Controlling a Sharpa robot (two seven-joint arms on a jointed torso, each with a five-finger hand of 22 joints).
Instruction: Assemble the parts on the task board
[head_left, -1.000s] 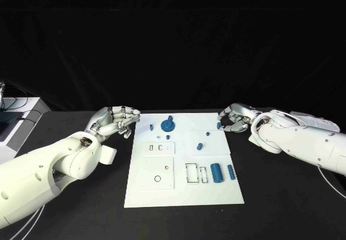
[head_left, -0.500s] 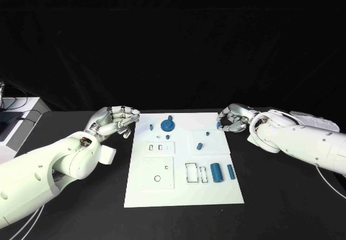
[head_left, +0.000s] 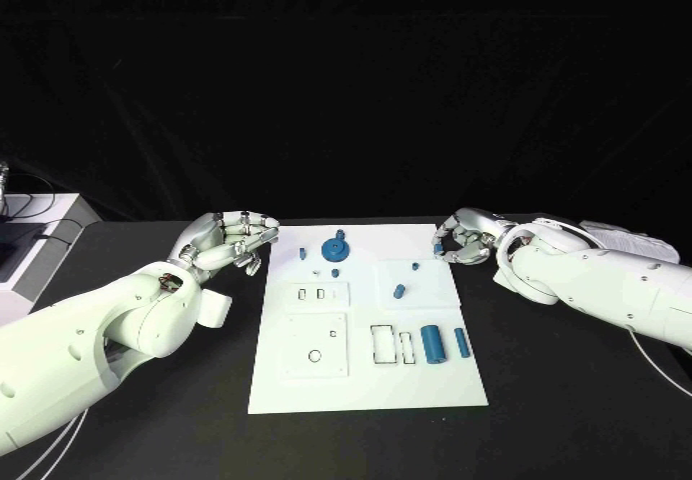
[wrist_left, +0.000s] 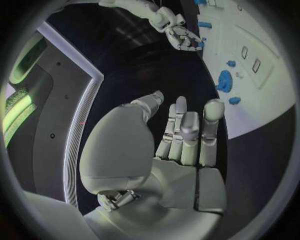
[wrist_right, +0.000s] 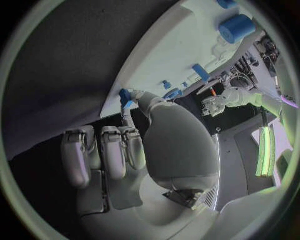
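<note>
**Both hands at the far corners of the task board**

Black counter under a dark backdrop carries the white task board in its middle, lying flat with its long side running away from the robot. Blue parts sit on the board: a round gear-like piece near the far edge, a small peg toward the middle, and two cylinders lying side by side near the right edge, a thick one and a thinner one. Outlined recesses mark the board's left and middle areas.

At the board's far left corner the left hand hangs just off the edge, over the counter. In the left wrist view its fingers are stretched out side by side with the thumb apart, and nothing lies in them.

By the far right corner the right hand sits at the board's edge. In the right wrist view the thumb and one finger pinch a small blue part, while the other fingers are curled in beside each other. That pinched part is just beside the board's rim; whether it touches the board I cannot tell.

White equipment stands at the counter's far left edge.
</note>
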